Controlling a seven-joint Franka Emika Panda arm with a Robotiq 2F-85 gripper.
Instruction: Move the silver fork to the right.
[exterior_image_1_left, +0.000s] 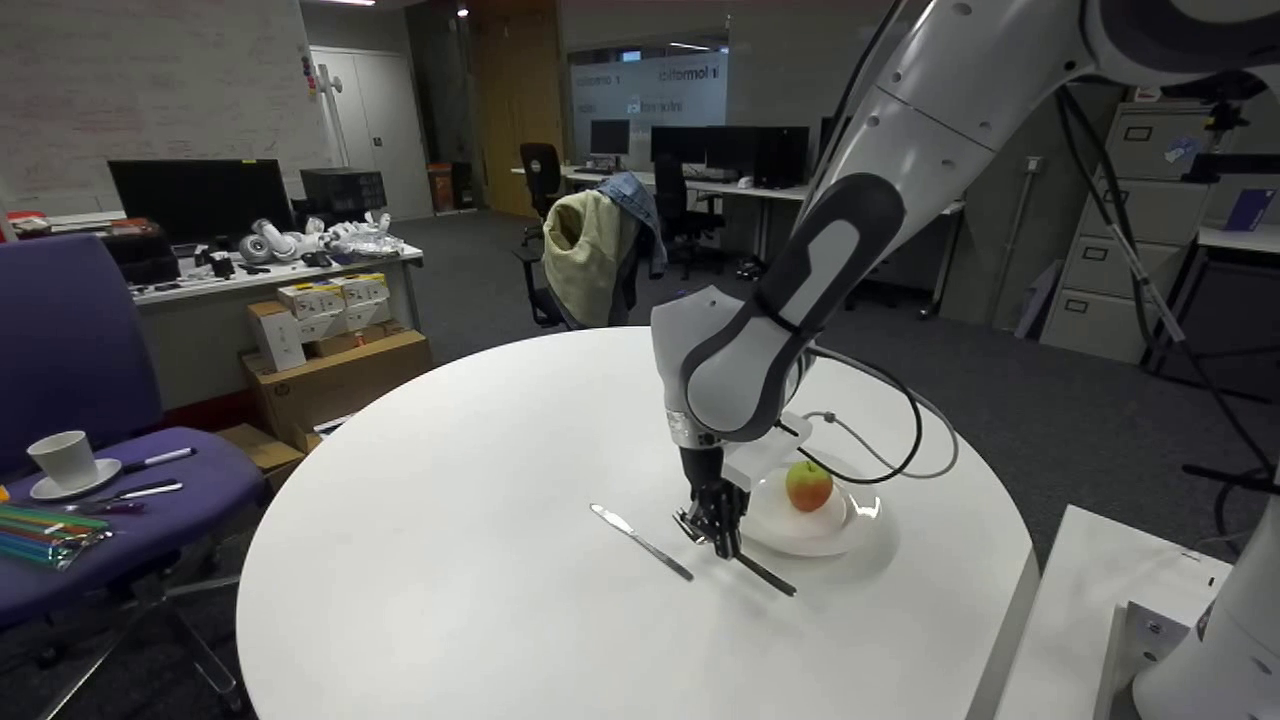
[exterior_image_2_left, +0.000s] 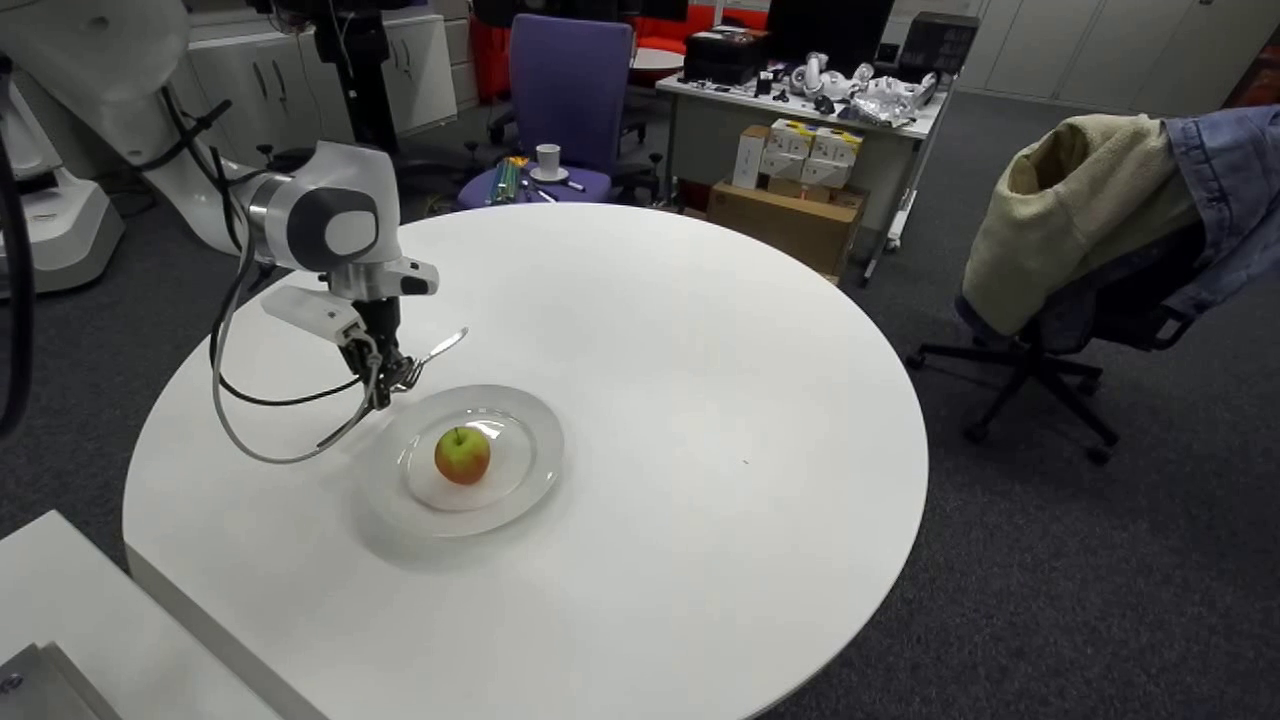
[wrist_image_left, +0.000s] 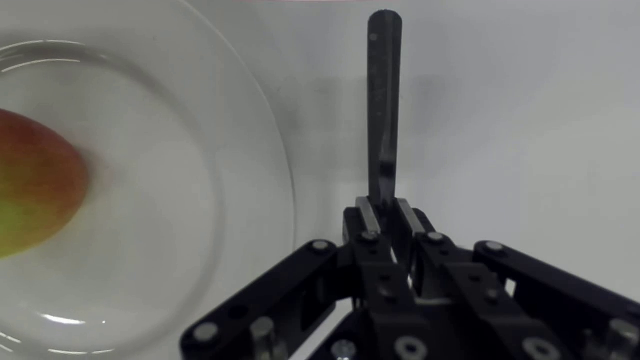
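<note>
Seeing an apple on a plate on the table in both exterior views. Finding, in an exterior view, the knife left of the fork, the plate to its right, and a cup on a saucer on the chair left of the table. Seeing, in the wrist view, the gripper around the fork.

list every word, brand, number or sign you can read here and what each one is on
"informatics", mirror-reversed and soft, with blurrier lines beside and below it, on the glass panel
"hp", most likely, faint and small, on the large cardboard box
Whiteboard: handwriting, too faint to read
Small boxes: printing too small to read
Fork, knife and plate: no text shows
</note>
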